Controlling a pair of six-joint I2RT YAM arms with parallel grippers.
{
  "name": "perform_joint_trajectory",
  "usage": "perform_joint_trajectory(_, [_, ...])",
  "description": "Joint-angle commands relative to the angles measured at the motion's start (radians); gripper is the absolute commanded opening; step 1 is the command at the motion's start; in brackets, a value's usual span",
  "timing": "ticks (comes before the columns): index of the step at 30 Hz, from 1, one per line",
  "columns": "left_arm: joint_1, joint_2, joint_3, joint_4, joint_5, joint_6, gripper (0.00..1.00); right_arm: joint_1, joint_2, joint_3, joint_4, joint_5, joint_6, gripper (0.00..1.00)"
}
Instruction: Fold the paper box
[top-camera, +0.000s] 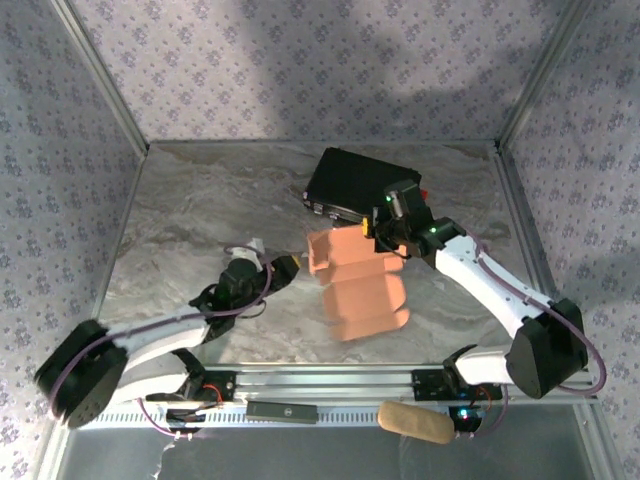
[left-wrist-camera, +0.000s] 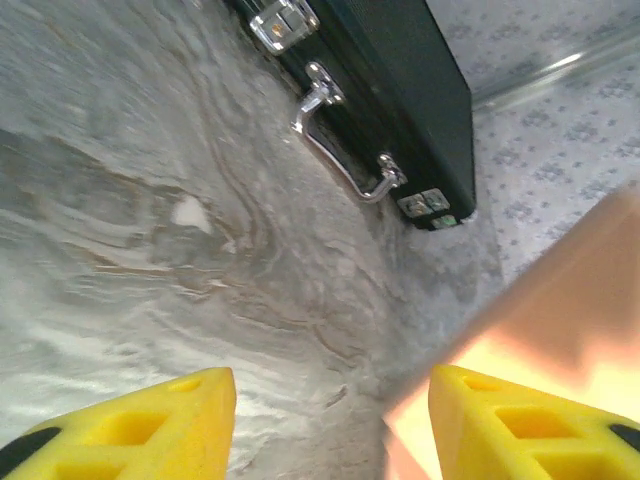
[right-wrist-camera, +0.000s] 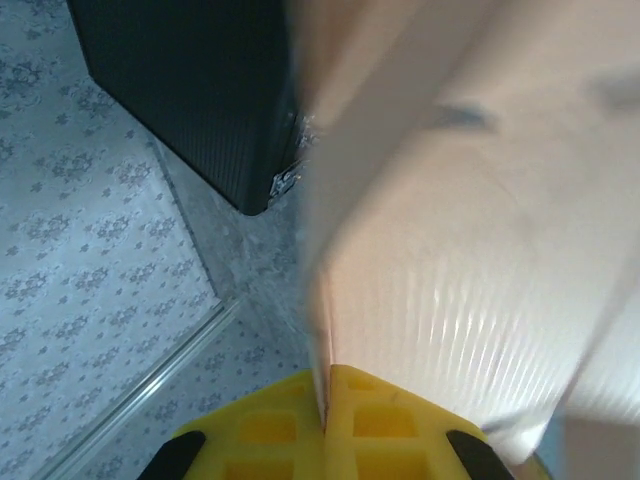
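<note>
Right end effector (right-wrist-camera: 327, 388) pinches an edge of the salmon-pink thin cardboard box (top-camera: 362, 292), seemingly steadying it for folding, while left end effector (left-wrist-camera: 332, 410) gapes empty beside it.

Black case (top-camera: 355, 180) on marble table (top-camera: 200, 200), far side; tan roll (top-camera: 415, 422) near edge.

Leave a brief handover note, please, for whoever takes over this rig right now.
Left gripper: open, holding nothing, close beside an edge of the paper box.
Right gripper: shut on the paper box, pinching its edge nearest the black case.
Box: mid-table, a creased sheet with bent flaps, not a closed box.
Done: sheet gripped by one arm.
Left: fold the flaps up and close the box.
</note>
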Motion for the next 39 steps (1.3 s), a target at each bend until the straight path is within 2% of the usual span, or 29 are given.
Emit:
perform_joint_trajectory(1, [0.005,-0.153,0.028,-0.337,-0.08,0.043,0.55,0.011,0.024,-0.017,0.035,0.012,-0.02,0.0])
perform_joint_trajectory(4, [0.004,-0.259,0.073,-0.447,-0.074,0.05,0.57,0.03,0.047,-0.031,0.072,0.024,-0.023,0.0])
perform_joint_trajectory(6, [-0.005,-0.276,0.127,-0.487,-0.051,0.061,0.55,0.04,0.056,-0.039,0.088,0.031,-0.023,0.0])
perform_joint_trajectory(12, [-0.042,-0.231,0.312,-0.639,-0.096,0.145,0.55,0.058,0.069,-0.053,0.115,0.063,-0.053,0.0])
perform_joint_trajectory(14, [-0.017,-0.204,0.347,-0.681,-0.094,0.17,0.55,0.059,0.073,-0.06,0.128,0.077,-0.092,0.0])
perform_joint_trajectory(16, [0.031,-0.173,0.362,-0.68,-0.03,0.181,0.54,0.064,0.088,-0.068,0.144,0.086,-0.138,0.0])
perform_joint_trajectory(18, [0.05,-0.156,0.369,-0.687,-0.008,0.202,0.53,0.07,0.095,-0.099,0.211,0.089,-0.178,0.0])
perform_joint_trajectory(21, [0.08,-0.144,0.37,-0.708,0.006,0.242,0.53,0.093,0.091,-0.197,0.416,0.127,-0.225,0.0])
perform_joint_trajectory(24, [0.13,-0.149,0.336,-0.697,0.038,0.272,0.52,0.108,0.09,-0.258,0.56,0.15,-0.292,0.0])
perform_joint_trajectory(29, [0.195,-0.156,0.256,-0.626,0.115,0.338,0.47,0.12,0.102,-0.368,0.796,0.118,-0.392,0.0])
perform_joint_trajectory(33, [0.213,-0.113,0.206,-0.546,0.162,0.401,0.39,0.107,0.141,-0.441,1.004,0.035,-0.447,0.0])
perform_joint_trajectory(39, [0.228,-0.021,0.142,-0.371,0.218,0.449,0.29,0.062,0.176,-0.503,1.148,-0.082,-0.471,0.0])
